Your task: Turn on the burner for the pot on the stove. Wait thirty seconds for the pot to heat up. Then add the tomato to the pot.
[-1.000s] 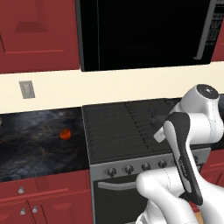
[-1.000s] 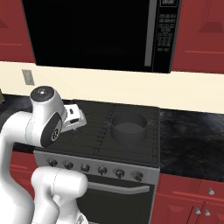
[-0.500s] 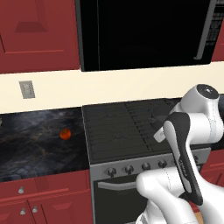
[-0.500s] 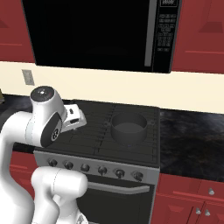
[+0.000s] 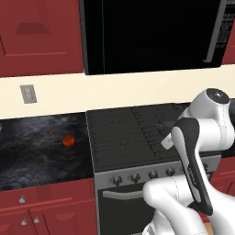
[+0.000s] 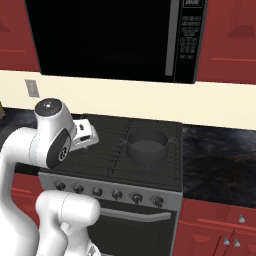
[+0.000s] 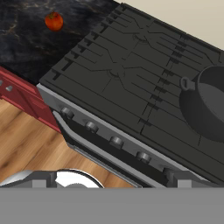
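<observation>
pot: dark round pot [image 6: 146,146] sits on the stove's right front grate, upright, mouth facing up; one small loop handle juts toward the stove's middle in the hand view [image 7: 187,83]. Being round, it has no real long axis beyond the line through its handles, which seems to run left to right.
stove: black cooktop [image 5: 128,133] with ribbed grates, steel front and a row of round knobs [image 6: 116,194] along the near edge; I judge the burner under the pot lit.
tomato: small red ball [image 5: 68,140] on the dark counter [image 5: 32,147] left of the stove, well apart from the pot, dark spot upward; round, no long axis.
pincer: fingers spread wide and holding nothing; it hangs on the hand [image 6: 84,134] above the stove's left half, away from the knobs.
step in hand: holding still, waiting for the pot to heat.
doing it well: keep still and leave the knobs alone until the wait is over.
risk: moving on too soon cuts the heating short.
</observation>
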You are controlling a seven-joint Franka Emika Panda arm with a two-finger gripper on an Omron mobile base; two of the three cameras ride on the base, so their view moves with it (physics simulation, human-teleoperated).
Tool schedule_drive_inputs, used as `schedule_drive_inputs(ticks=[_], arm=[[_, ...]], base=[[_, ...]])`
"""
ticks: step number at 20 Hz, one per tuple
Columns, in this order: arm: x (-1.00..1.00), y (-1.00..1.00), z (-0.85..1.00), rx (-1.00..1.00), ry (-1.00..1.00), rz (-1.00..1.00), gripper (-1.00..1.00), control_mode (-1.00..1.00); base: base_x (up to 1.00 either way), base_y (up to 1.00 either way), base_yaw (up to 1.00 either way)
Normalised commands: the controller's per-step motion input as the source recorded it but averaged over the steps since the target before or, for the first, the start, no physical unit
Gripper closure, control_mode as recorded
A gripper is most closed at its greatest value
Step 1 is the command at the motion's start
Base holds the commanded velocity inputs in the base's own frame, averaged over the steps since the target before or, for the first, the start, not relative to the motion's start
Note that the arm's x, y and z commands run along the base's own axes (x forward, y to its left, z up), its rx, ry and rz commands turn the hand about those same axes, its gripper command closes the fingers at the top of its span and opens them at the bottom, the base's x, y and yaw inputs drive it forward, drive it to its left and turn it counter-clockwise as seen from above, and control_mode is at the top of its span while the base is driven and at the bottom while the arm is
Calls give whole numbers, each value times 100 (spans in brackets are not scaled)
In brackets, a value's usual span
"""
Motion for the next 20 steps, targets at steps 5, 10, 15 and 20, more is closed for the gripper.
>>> schedule_drive_inputs(ticks=[5,10,15,20], arm=[[0,0,0,0,0,0,-100,-100],[0,0,0,0,0,0,-100,-100],[0,0,0,0,0,0,-100,-100],[0,0,0,0,0,0,-100,-100]], base=[[0,0,0],[0,0,0],[0,0,0],[0,0,0]])
